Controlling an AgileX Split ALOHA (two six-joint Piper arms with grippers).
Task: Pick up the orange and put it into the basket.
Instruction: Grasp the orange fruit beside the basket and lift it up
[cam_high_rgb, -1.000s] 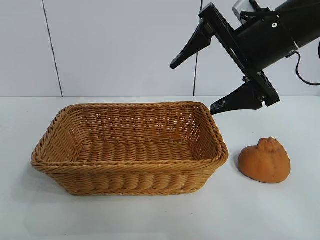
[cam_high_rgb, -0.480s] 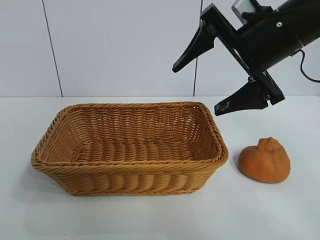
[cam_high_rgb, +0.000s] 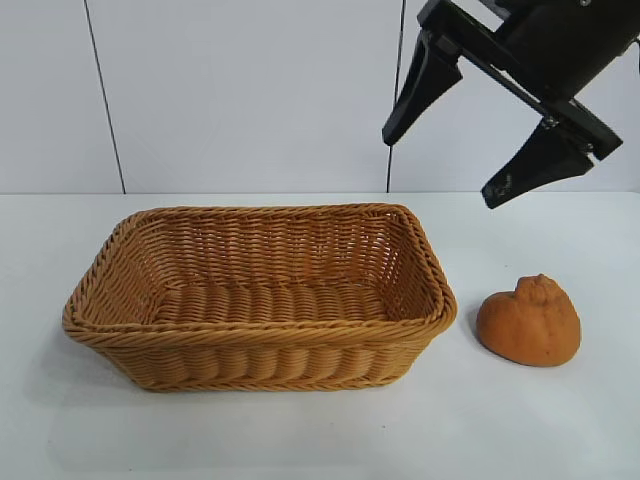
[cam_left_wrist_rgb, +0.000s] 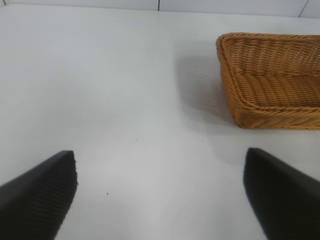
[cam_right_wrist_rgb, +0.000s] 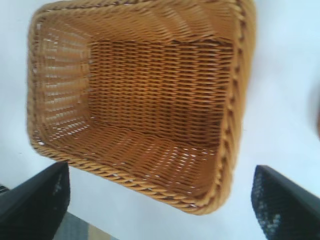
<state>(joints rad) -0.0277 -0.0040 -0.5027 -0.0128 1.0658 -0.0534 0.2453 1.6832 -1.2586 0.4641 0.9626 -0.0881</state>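
Observation:
The dull-orange lumpy orange (cam_high_rgb: 529, 321) lies on the white table, just right of the basket (cam_high_rgb: 258, 292), knob upward. The tan wicker basket is empty. My right gripper (cam_high_rgb: 441, 168) hangs open and empty high above the basket's right end and the orange, up at the back right. Its wrist view looks down into the basket (cam_right_wrist_rgb: 140, 95), its gripper (cam_right_wrist_rgb: 160, 200) spread wide; a sliver of the orange (cam_right_wrist_rgb: 318, 125) shows at the edge. My left gripper (cam_left_wrist_rgb: 160, 192) is open and empty over bare table, with a basket corner (cam_left_wrist_rgb: 270, 80) farther off. The left arm is outside the exterior view.
The white table (cam_high_rgb: 560, 430) stretches around the basket and orange. A white panelled wall (cam_high_rgb: 240, 90) stands behind. The table's far edge shows in the left wrist view.
My right gripper has risen and moved right, from above the basket's right end to higher, nearer over the orange. The orange and basket have not moved.

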